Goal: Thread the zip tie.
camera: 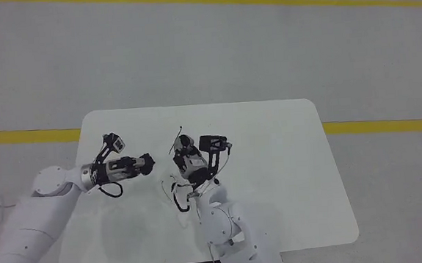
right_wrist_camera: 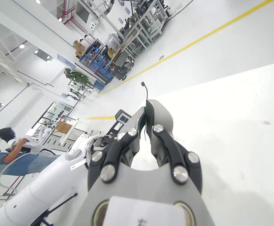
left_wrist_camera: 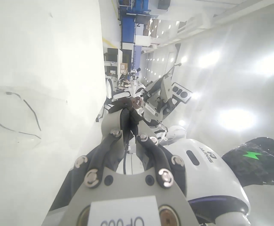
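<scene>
Right wrist view | right gripper (right_wrist_camera: 146, 105) pinches zip tie (right_wrist_camera: 146, 93), head past fingertips

A robotics workshop hall: yellow floor lines (right_wrist_camera: 192, 42), blue storage racks (right_wrist_camera: 97, 62) and metal-frame workstations (right_wrist_camera: 145, 27) well beyond the right pincer (right_wrist_camera: 146, 107).

A thin black zip tie (right_wrist_camera: 146, 94) is pinched between the closed pads of the right gripper (right_wrist_camera: 146, 106), with its small square head projecting past the fingertips. A second black strip (left_wrist_camera: 124, 154) is clamped in the left gripper (left_wrist_camera: 126, 108). Two loose ties (left_wrist_camera: 32, 111) are seen flat on the table (left_wrist_camera: 53, 154).
</scene>
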`<state>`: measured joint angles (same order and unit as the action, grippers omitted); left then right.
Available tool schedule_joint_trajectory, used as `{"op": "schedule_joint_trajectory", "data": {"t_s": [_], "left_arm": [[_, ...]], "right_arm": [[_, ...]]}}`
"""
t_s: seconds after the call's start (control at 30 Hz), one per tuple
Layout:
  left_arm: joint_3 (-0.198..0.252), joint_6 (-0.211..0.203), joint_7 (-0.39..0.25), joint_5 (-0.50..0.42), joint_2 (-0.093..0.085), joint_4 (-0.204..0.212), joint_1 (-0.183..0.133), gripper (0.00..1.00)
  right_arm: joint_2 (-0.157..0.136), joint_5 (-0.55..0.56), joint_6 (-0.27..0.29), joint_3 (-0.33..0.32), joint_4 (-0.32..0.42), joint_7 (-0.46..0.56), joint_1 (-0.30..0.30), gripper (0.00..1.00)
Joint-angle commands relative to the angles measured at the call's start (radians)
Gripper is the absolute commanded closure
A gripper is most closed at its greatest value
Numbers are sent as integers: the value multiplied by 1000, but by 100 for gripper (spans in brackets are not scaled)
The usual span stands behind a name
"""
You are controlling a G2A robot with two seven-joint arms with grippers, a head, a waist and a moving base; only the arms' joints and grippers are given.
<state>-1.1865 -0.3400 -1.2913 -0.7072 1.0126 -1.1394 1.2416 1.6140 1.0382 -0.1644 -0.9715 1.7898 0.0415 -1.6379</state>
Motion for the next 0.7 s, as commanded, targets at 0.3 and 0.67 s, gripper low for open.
{"op": "schedule_joint_trajectory", "data": {"t_s": [0.3, 0.67], "left_arm": [[-14, 0, 40, 11, 20, -25, 13, 100], [-17, 4, 96, 41, 23, -39, 18, 100]], "right_arm": [[-22, 1, -104, 82, -51, -133, 43, 100], [-30, 15, -118, 100, -52, -146, 51, 100]]}}
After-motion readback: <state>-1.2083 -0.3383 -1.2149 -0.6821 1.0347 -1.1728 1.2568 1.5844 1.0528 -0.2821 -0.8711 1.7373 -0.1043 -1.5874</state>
